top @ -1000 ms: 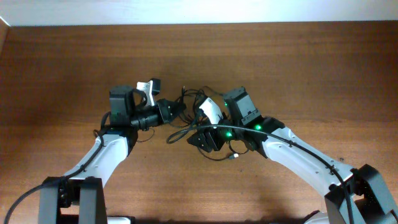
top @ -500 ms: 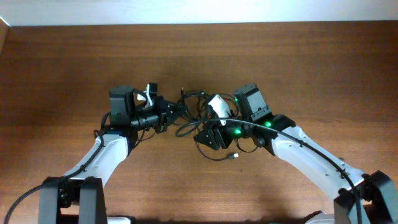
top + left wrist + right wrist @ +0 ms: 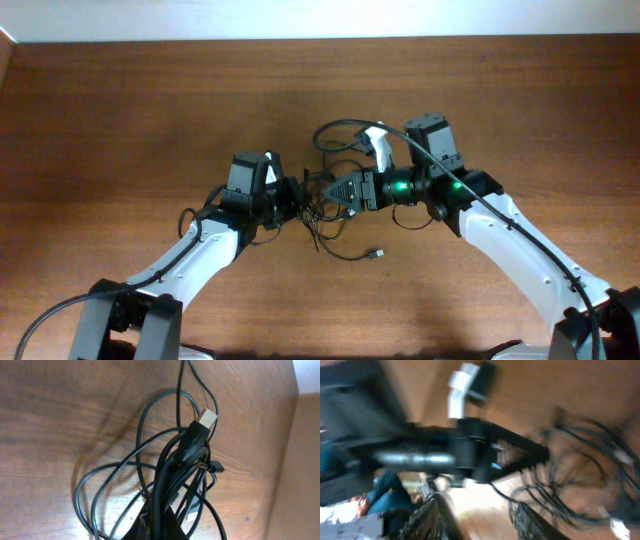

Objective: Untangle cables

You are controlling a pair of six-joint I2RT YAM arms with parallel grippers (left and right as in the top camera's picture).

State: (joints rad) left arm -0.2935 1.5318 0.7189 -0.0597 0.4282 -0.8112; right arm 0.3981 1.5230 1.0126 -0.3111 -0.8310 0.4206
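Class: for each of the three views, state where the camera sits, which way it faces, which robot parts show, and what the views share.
Overhead: above the table, facing down; both arms show, left gripper and right gripper flanking the cables.
Left wrist: on the left arm, facing along its shut fingers onto the held cables.
Right wrist: on the right arm, blurred, facing past its open fingers toward the left arm.
Shared: all three show the cables.

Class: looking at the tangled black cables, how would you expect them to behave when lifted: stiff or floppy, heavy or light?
Probably floppy: the cables curl in loose, irregular loops over the table. Likely light, being thin cords. They may well snag and lift as one clump, since the loops cross around the plug.
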